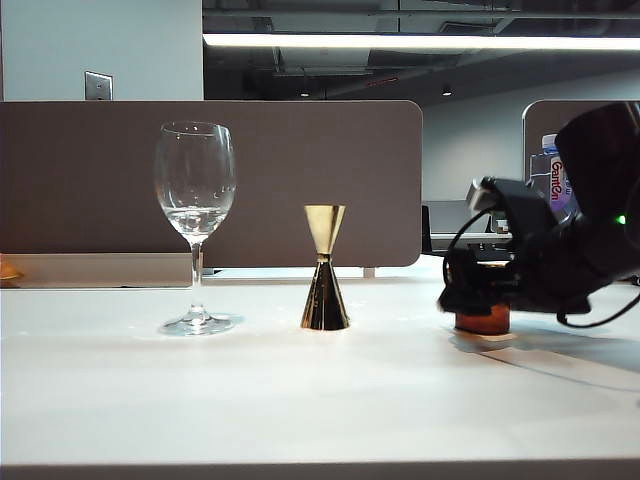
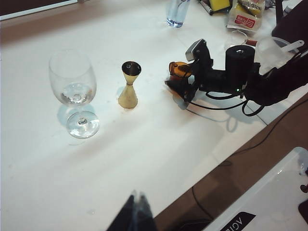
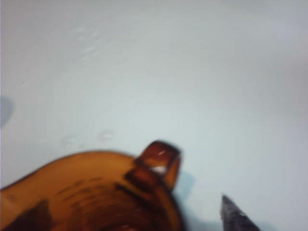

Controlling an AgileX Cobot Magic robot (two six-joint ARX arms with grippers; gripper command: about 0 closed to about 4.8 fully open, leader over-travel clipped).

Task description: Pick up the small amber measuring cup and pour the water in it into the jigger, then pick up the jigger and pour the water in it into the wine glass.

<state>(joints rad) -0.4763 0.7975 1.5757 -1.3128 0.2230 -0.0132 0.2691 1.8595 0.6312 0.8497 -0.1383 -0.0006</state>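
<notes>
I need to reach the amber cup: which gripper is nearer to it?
Right. The right gripper is right at the small amber measuring cup, which stands on the table. The left gripper hangs far back near the table's front edge.

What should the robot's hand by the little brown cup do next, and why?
Probably the right gripper should lift clear of the small amber measuring cup and head for the jigger. Its jaws are open, one finger apart from the standing cup. Whether the jigger holds water is unclear. The left gripper hangs over the table edge.
</notes>
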